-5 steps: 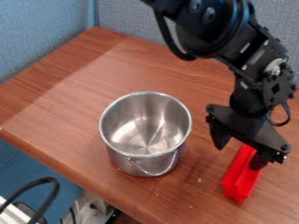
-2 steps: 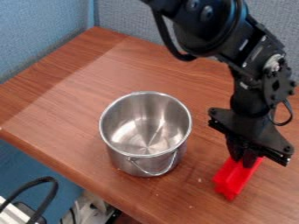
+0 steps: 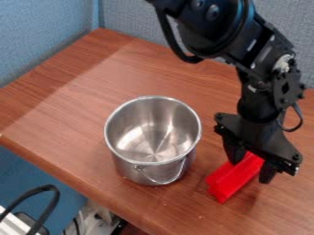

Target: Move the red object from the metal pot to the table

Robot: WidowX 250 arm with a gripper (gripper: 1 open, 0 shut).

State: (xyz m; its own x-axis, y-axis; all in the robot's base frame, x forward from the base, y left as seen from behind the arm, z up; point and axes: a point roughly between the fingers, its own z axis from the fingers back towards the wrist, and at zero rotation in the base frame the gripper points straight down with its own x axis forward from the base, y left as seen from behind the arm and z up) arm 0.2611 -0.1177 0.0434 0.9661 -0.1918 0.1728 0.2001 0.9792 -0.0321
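A: What is shown, and where is the red piece?
B: A bright red rectangular block [image 3: 230,178] is seen lying on the reddish-brown wood-grain tabletop [image 3: 61,119], beside the shiny round stainless-steel pot [image 3: 153,138] with its thin wire handle. No red is visible inside the pot.
A: How is the tool placed?
B: The black robotic tool [image 3: 255,171] is positioned over the block's far end, its fingers spread apart. Whether the block is touched cannot be told.
A: How much is done?
B: The placing does not appear to be completed. The arm is still over the block, as far as can be judged.
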